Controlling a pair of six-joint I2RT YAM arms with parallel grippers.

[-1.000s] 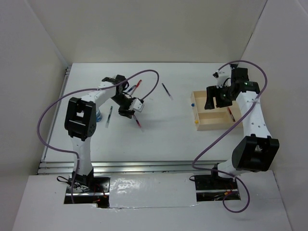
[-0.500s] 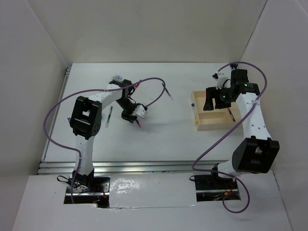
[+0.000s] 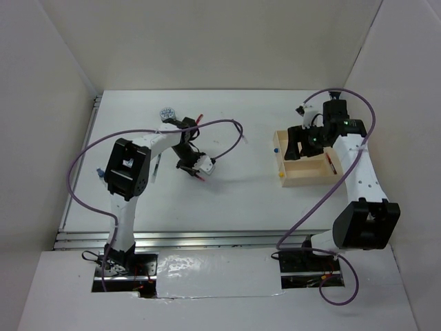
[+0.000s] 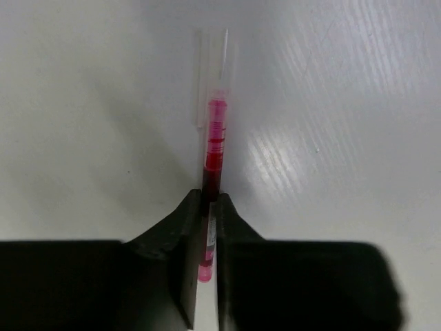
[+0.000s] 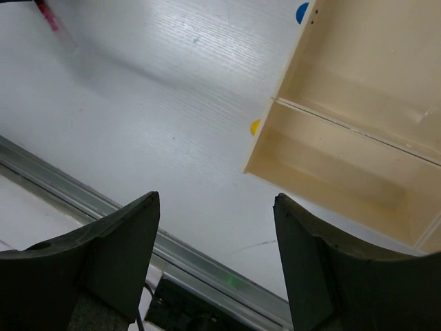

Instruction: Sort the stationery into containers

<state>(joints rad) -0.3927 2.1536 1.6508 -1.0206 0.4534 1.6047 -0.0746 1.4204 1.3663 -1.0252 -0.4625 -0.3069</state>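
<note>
Through the top camera I saw the left gripper (image 3: 200,167) low over the worktop (image 3: 241,200), left of centre, with the red pen (image 3: 200,176) at its tips. A patterned roll (image 3: 167,112) lay near the far left corner. The beige tray (image 3: 303,183) sat toward the right edge, and the right gripper (image 3: 302,143) hung over its far left part. A blue dot (image 3: 274,148) and a yellow dot (image 3: 281,176) marked the tray's left wall.

On the left wrist camera, the jaws were pressed against the red pen's barrel near one end, the pen pointing straight away from the fingers (image 4: 186,234). I could not tell whether it touched the surface.

On the right wrist camera, the two fingers (image 5: 117,241) stood wide apart, gripping nothing. Beyond them lay the tray's near left corner, with both dots on its wall.
</note>
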